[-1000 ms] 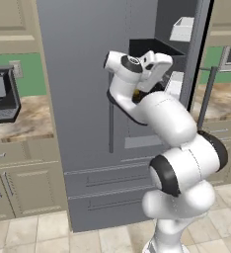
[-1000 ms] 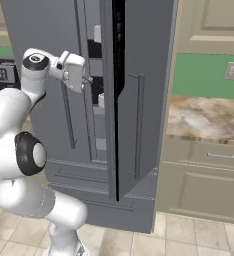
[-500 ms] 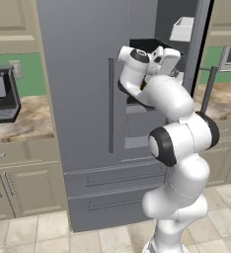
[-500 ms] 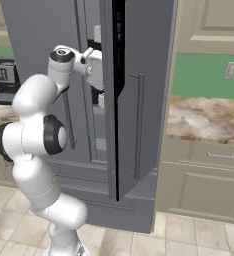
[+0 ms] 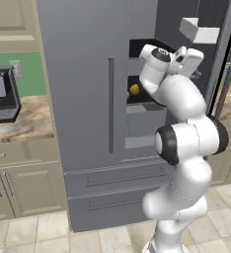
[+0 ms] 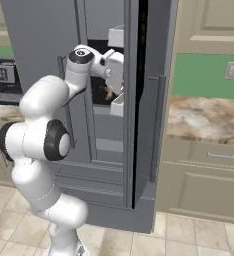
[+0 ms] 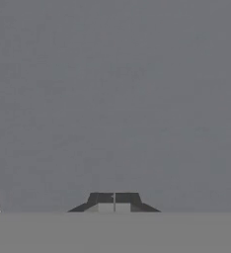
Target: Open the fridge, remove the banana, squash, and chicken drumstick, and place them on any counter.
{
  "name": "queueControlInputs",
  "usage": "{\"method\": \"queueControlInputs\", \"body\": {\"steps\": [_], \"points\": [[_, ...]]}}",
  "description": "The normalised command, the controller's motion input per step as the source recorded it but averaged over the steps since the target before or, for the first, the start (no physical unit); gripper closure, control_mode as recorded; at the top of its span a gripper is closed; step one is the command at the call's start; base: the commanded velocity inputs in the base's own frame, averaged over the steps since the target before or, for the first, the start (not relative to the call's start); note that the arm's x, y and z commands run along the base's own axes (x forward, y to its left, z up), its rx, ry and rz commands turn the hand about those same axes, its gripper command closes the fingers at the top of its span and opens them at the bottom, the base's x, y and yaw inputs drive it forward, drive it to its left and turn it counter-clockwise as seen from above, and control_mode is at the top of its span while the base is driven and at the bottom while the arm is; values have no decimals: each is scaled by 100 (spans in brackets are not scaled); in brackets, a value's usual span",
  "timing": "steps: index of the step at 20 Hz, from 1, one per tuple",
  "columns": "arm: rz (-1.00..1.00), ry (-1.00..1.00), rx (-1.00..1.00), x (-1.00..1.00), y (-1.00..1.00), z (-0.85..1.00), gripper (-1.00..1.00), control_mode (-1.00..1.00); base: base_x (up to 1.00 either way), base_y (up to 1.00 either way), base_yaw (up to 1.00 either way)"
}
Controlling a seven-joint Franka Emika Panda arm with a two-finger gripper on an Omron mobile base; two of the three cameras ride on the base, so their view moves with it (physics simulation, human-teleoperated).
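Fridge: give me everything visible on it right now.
The fridge is tall, matte grey, French-door style, standing between beige cabinets. Its left door is shut, with a long slim vertical handle. The right door is swung open, seen edge-on in the right base view, with white bins on its inner side. Two drawers sit at the bottom. Inside, a small yellow item rests on a shelf. The arm reaches into the opening; the gripper is shut, facing a plain grey surface.
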Motion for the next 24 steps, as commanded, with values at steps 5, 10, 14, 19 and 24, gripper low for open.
{"method": "queueControlInputs", "body": {"steps": [5,10,14,19,24], "points": [[-3,0,0,-73,-100,-10,100,-100,0,0,0],[1,-9,-4,-64,-59,-26,100,-100,0,0,0],[10,-23,-14,-38,39,-6,100,-100,0,0,0],[16,-10,-7,-55,100,-11,100,-100,0,0,0],[16,-4,0,-52,100,6,100,-100,0,0,0]]}}
